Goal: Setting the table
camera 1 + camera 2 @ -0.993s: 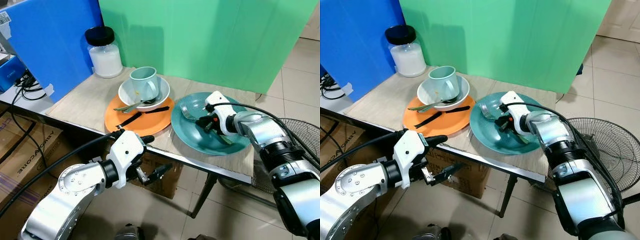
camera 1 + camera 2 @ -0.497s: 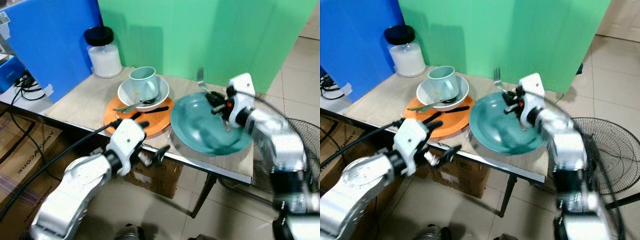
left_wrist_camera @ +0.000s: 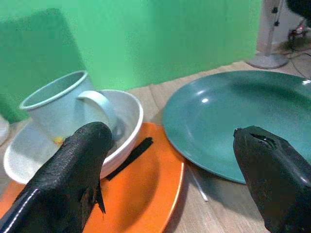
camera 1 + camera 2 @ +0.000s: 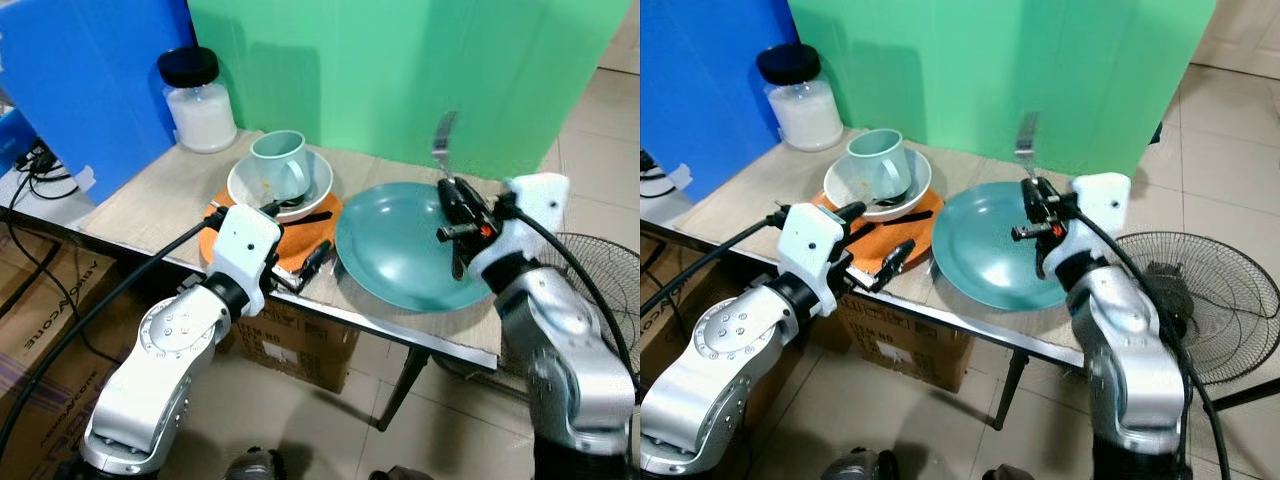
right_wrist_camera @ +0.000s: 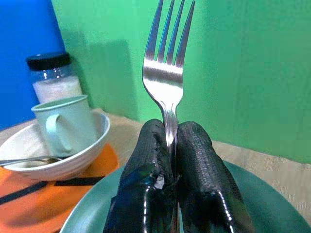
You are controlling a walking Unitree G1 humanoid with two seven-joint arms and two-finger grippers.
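A green screen [image 4: 400, 70] stands across the top middle of the frame with a blue board [image 4: 90, 90] beside it at the upper left, and a glass jar [image 4: 198, 102] of white powder with a black lid sits in front of where they meet. At the right edge a floor fan [image 4: 1185, 300] with a round wire guard lies low on the beige tiled floor [image 4: 1240, 130]. At the left edge black cables [image 4: 30, 165] trail over a white surface, with cardboard boxes [image 4: 40, 320] below them and another box [image 4: 290, 345] in the lower middle.
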